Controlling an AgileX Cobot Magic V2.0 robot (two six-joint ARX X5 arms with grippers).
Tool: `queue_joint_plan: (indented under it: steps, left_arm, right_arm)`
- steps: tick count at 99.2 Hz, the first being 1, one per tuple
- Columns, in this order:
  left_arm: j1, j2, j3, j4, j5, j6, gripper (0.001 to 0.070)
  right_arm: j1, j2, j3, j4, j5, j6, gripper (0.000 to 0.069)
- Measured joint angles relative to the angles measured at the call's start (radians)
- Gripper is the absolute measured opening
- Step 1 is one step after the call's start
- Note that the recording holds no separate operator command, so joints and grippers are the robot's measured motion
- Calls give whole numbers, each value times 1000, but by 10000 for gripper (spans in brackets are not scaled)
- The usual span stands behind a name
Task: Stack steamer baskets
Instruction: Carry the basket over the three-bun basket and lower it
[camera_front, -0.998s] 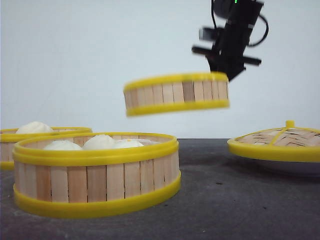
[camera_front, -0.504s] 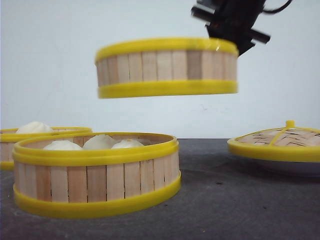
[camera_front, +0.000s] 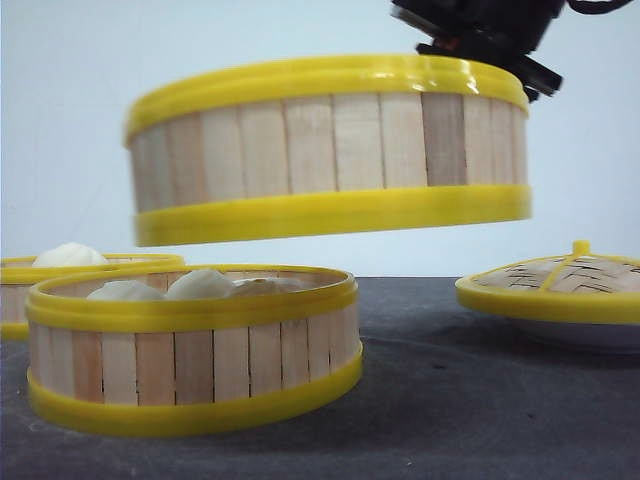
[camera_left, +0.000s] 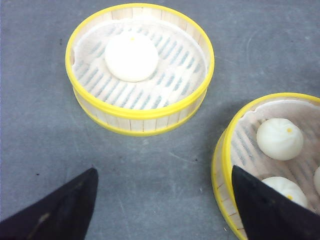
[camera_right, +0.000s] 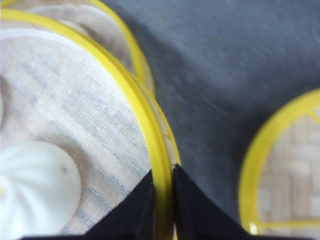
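While the right gripper (camera_right: 162, 197) pinches the yellow rim of the raised steamer basket (camera_front: 330, 150) between its two black fingers, that basket hangs in the air above the near steamer basket (camera_front: 190, 345), overlapping it from above and reaching further toward the domed lid (camera_front: 560, 285). A clear band of pale wall shows between the raised basket's lower rim and the near basket's upper rim, so the two are apart. The raised basket tilts slightly, its side away from the lid lower. It holds a white bun (camera_right: 35, 187) on a cloth liner. The near basket sits on the dark grey table (camera_front: 470, 400) with white buns (camera_front: 200, 285) inside. Behind it, on the side away from the lid, stands a third steamer basket (camera_left: 140, 67) holding one bun, with bare tabletop between them. The left gripper (camera_left: 162, 205) hovers over that gap, fingers spread wide and holding nothing. Open table lies between the near basket and the lid.
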Motion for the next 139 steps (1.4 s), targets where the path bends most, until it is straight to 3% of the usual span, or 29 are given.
queue_joint_plan:
  steps: [24,74,139]
  left_arm:
    - [0,0,0,0,0,0,518]
    - [0,0,0,1,0,0,518]
    - [0,0,0,2,0,-1,518]
  right_arm:
    - [62,0,0,146,-3,8,26]
    - [80,106,0,293,-55,71,26]
    - [83,163,51,282,-10,97,26]
